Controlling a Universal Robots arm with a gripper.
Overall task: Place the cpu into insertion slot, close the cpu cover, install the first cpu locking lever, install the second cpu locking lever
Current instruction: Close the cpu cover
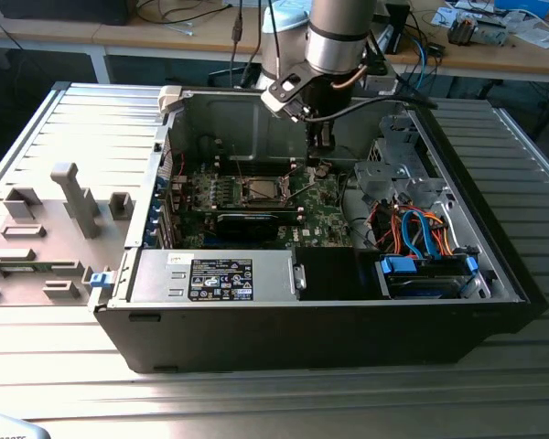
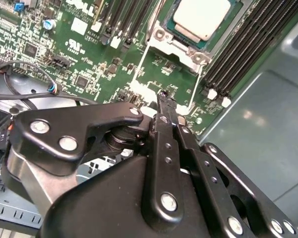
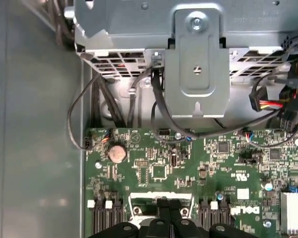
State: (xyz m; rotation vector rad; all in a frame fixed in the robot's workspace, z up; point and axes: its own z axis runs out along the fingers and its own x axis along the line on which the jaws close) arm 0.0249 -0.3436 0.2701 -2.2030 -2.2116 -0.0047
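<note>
In the exterior view, the case (image 1: pixel 329 329) lies on the counter (image 1: pixel 274 402), with the board (image 1: pixel 322 216) inside it. The cpu (image 2: pixel 201 17) sits in the insertion slot (image 1: pixel 261 189). The hand (image 1: pixel 320 160) hangs at two o'clock from the slot, and the drive bay (image 1: pixel 425 274) lies at four o'clock.

A dark label (image 1: pixel 220 279) with white print sits on the grey box (image 1: pixel 274 274) at the case front in the exterior view, its lines too small to make out. In both wrist views the green circuit board (image 3: pixel 139 148) (image 2: pixel 154 74) carries a white printed logo (image 3: pixel 246 210) (image 2: pixel 84 7) and a white sticker (image 3: pixel 243 193) (image 2: pixel 78 26), seemingly blank.
</note>
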